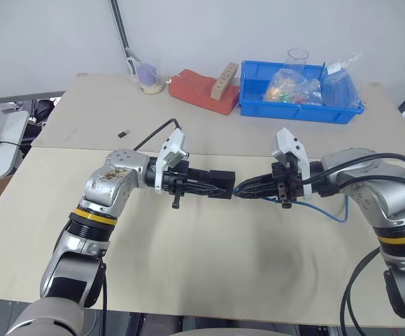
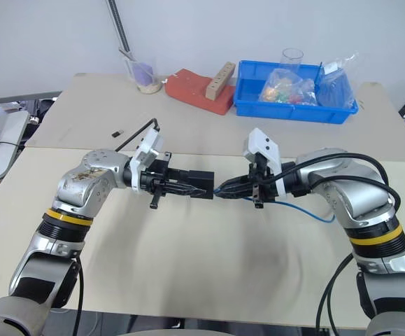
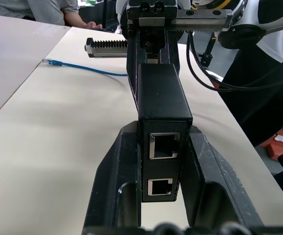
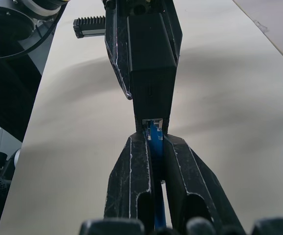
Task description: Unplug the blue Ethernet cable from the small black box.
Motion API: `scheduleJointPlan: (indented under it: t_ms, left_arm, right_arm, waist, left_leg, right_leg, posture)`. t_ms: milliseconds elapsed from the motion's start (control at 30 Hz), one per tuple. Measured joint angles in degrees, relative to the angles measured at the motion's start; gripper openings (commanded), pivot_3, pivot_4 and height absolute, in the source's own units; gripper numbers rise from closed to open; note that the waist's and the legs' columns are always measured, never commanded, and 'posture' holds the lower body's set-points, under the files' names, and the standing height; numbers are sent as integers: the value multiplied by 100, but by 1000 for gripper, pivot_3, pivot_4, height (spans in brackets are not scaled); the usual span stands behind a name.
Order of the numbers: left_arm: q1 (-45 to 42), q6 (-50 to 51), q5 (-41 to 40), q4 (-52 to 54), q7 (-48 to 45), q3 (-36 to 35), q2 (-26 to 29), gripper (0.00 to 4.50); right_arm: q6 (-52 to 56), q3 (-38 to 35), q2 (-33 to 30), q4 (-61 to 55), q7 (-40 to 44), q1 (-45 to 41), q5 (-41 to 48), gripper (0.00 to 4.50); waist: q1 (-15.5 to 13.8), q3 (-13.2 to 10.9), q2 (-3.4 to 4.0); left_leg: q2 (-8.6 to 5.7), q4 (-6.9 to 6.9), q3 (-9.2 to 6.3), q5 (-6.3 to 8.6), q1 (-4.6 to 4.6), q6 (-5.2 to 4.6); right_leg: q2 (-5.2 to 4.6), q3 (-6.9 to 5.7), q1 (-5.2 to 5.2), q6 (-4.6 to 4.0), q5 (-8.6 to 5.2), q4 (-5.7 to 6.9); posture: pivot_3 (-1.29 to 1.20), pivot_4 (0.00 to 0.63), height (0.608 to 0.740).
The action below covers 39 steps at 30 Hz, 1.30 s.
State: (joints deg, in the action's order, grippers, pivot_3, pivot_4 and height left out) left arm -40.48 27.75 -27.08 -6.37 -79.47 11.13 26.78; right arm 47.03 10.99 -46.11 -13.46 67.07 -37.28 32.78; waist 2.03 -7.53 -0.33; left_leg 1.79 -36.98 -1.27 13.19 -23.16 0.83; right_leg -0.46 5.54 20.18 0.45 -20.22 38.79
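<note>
Both arms bent inward above mid-worktop, tips facing: left gripper [image 1: 219, 189] clamped on small black box [image 1: 219, 185], right gripper [image 1: 247, 189] closed on blue Ethernet cable [image 1: 324, 210] at plug, still seated in box, cable trailing twd right edge.

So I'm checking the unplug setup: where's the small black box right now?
Mid-table in the eye views, the small black box is held above the tabletop by the left end effector, facing the right end effector gripping the blue Ethernet cable.
</note>
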Motion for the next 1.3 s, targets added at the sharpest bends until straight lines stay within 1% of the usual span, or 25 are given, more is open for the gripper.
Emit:
scheduleJointPlan:
  t_ms: [100,200,300,400,467,600,700,767,833,867,900,933,1067,1100,1133,1200,1300]
  left_arm:
    - [0,1,0,2,-6,23,0,554]
    - [27,1,2,32,-9,34,40,554]
    - [129,2,-6,122,-38,-30,276,554]
    - [273,11,-14,170,-30,-176,499,554]
    - [329,-8,-7,170,23,-249,509,554]
    - [665,-270,90,167,572,-367,311,554]
    - [896,-337,129,168,959,-406,179,554]
    - [958,-385,163,168,1164,-456,147,554]
    - [992,-430,226,168,1372,-550,86,554]
    - [1014,-471,236,166,1443,-575,81,554]
    - [1023,-516,240,165,1494,-578,73,554]
    - [1069,-624,265,159,1645,-642,-18,554]
    - [1155,-1071,501,-231,2207,-784,-367,554]
    - [1152,-1211,566,-368,2351,-810,-452,554]
    - [1145,-1415,665,-568,2531,-870,-573,554]
    - [1106,-1807,806,-1005,2905,-986,-858,554]
    - [922,-2567,1104,-1869,3379,-1025,-1252,554]
  right_arm:
    - [-136,29,-21,28,109,0,-101,57]
    - [-280,42,-197,44,247,37,-159,57]
    - [-366,-127,-667,180,361,395,-298,57]
    - [-597,-215,-847,399,386,833,-474,57]
    - [-841,-220,-711,629,164,922,-739,57]
    - [-1679,-113,-108,1183,-759,1259,-1621,57]
    - [-2106,49,-4,1175,-903,1621,-1972,57]
    - [-2210,30,-3,1079,-921,1696,-2039,1006]
    - [-2151,5,21,877,-891,1821,-2005,1687]
    - [-2116,-7,47,808,-877,1854,-1971,1687]
    - [-2091,-8,62,768,-867,1863,-1922,2368]
    - [-1918,-105,58,586,-851,1889,-1792,2594]
    - [-1372,-577,36,-172,-976,1849,-1346,4022]
    - [-1217,-696,55,-377,-1052,1820,-1226,4311]
    - [-984,-862,151,-646,-1213,1784,-1041,4311]
    - [-485,-1146,551,-1144,-1645,1688,-621,4311]
    - [15,-1227,975,-1776,-2296,1559,-272,4311]
  waist:
    - [0,0,0]
    - [-8,0,0]
    - [-46,0,0]
    - [-49,0,0]
    - [-35,-1,0]
    - [-15,0,0]
    - [-54,0,1]
    - [-61,0,1]
    - [-85,0,1]
    - [-84,0,1]
    - [-83,0,1]
    - [-90,0,4]
    - [-116,0,4]
    - [-121,0,4]
    - [-122,1,3]
    - [-120,1,2]
    - [-140,1,2]
  left_leg:
    - [0,0,0,0,0,0]
    - [-1,0,0,0,-1,0]
    - [0,0,-1,0,-1,0]
    - [3,1,0,1,2,-2]
    - [3,0,0,0,3,-2]
    - [4,2,-1,0,1,-2]
    - [4,1,-1,0,-8,-2]
    - [4,0,0,0,-4,-2]
    - [3,-1,0,0,4,-2]
    - [3,0,0,0,4,-2]
    - [4,0,0,0,4,-2]
    - [2,0,0,0,3,-2]
    - [3,1,-1,0,1,-2]
    - [3,0,-1,0,1,-2]
    - [3,1,-2,0,1,-2]
    - [3,1,-2,0,0,-2]
    - [-3,1,-5,0,-4,-2]
  right_leg:
    - [0,0,0,0,0,0]
    - [-1,0,0,0,0,-1]
    - [-2,0,0,0,0,-5]
    - [0,1,0,0,0,-8]
    - [1,2,0,0,0,-6]
    - [0,3,2,0,0,-1]
    - [-1,3,8,0,0,13]
    - [-3,4,5,0,0,11]
    - [-3,4,2,0,0,8]
    - [-3,5,2,0,0,8]
    - [-2,5,2,0,0,8]
    - [-4,5,2,0,0,8]
    - [-3,3,2,0,0,7]
    - [-3,3,2,0,0,6]
    - [-2,3,2,0,0,6]
    - [-1,3,2,0,0,7]
    - [-3,2,2,0,0,8]
  posture:
    - [0,150,740]
    - [0,150,740]
    - [0,150,740]
    - [0,150,740]
    - [0,150,740]
    - [0,150,740]
    - [0,150,740]
    - [0,150,740]
    - [0,150,740]
    - [0,150,740]
    - [0,150,740]
    - [0,150,740]
    - [0,150,740]
    - [0,150,740]
    - [0,150,740]
    - [0,150,740]
    - [0,150,740]
